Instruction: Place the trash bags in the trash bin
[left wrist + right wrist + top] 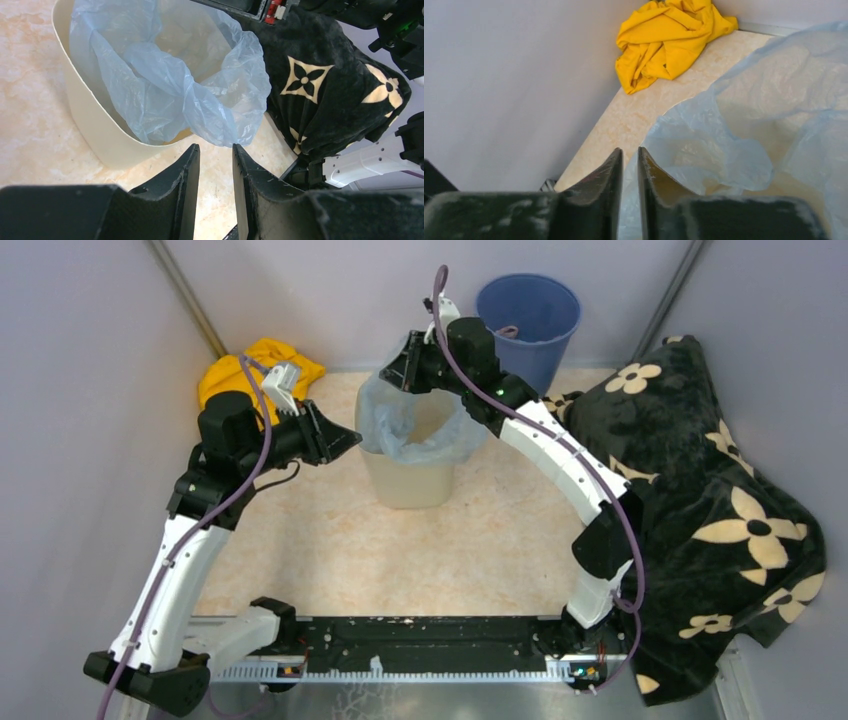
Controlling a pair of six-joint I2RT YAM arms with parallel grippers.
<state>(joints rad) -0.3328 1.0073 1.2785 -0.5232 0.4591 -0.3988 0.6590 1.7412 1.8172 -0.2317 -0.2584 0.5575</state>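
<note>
At the centre of the top view, toward the far edge of the worktop [330, 540], the trash bin [408, 485] stands upright with the trash bags [425, 440] already in its mouth. The pale-blue film hangs down inside. Part of it folds out over the rim, probably so the rim can hold the mouth spread. In the left wrist view the film bunches into a twisted ridge across the opening, and the rim at the upper left of that frame is bare. I judge the lining to be only partly done.

The left gripper [216, 147] hovers just beside the bin's left rim. Its 2 fingers are narrowly parted with nothing between them, and they point at the overhanging fold, likely ready to pinch it and pull it over.

The right gripper [629, 152] sits at the bin's far rim, right at the bag's edge, with its fingers almost together. Pale film shows in the slit between them, but I cannot tell whether it is pinched or only lying behind. A hold there would keep the far side from slipping in.

The yellow cloth [669, 40], blue bucket [528, 310] and black flowered blanket [720, 500] lie apart from the bin, near the edges.
</note>
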